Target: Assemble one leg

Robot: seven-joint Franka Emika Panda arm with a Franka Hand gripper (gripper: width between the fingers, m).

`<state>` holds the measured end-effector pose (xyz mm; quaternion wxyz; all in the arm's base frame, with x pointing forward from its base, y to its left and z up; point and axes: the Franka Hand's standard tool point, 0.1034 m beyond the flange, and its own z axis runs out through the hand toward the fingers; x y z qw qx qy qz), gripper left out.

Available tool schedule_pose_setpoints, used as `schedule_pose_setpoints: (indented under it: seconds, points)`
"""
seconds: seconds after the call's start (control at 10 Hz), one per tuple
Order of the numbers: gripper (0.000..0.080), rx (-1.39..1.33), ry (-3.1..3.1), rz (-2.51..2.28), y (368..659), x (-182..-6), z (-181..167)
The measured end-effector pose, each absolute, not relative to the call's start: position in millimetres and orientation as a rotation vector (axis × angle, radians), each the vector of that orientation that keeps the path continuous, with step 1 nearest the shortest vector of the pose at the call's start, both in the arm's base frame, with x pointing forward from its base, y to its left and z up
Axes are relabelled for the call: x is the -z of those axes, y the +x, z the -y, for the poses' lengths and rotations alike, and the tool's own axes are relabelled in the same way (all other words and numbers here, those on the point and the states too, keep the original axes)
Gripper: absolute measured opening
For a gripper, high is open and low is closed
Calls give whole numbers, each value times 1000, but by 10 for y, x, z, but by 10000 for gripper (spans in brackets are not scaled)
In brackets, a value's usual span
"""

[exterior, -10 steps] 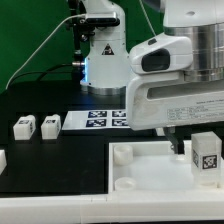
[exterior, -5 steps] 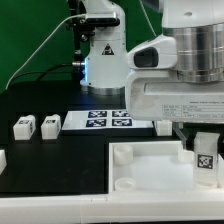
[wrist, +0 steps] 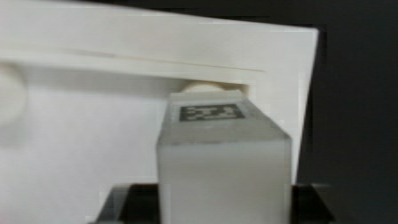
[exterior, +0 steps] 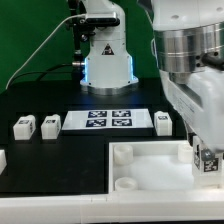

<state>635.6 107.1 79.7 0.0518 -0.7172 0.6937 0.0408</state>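
Observation:
My gripper (exterior: pixel 206 158) is shut on a leg (exterior: pixel 208 165), a small white post with a black-and-white tag, and holds it at the tray's corner on the exterior view's right. The large white tray (exterior: pixel 150 165) lies at the front. In the wrist view the leg (wrist: pixel 222 150) stands between my dark fingers (wrist: pixel 135 205), tag end toward a round socket (wrist: pixel 210 87) in the tray (wrist: pixel 143 60). Whether the leg touches the socket I cannot tell. Three more legs lie on the table: two (exterior: pixel 24 126) (exterior: pixel 49 124) on the left and one (exterior: pixel 163 122) beside the marker board.
The marker board (exterior: pixel 108 121) lies flat behind the tray. The robot base (exterior: pixel 105 55) stands at the back. A white part (exterior: pixel 2 158) shows at the left edge. My arm's bulk fills the right side above the tray.
The wrist has turned and the arm's body has swung toward the exterior view's right, uncovering the leg beside the marker board. The held leg has sunk slightly toward the tray corner.

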Motion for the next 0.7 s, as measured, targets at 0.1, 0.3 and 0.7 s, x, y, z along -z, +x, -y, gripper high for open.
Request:
schedule_pose_setpoints:
  seconds: [0.1,0.3,0.7]
  points:
    - [294,-117,-2114,-2166,6343,-796,-1074]
    - [374,-117,-2106,-2178,6337,-796,-1085]
    - [618,-92,-2546,-1626,6294,-709,-1215]
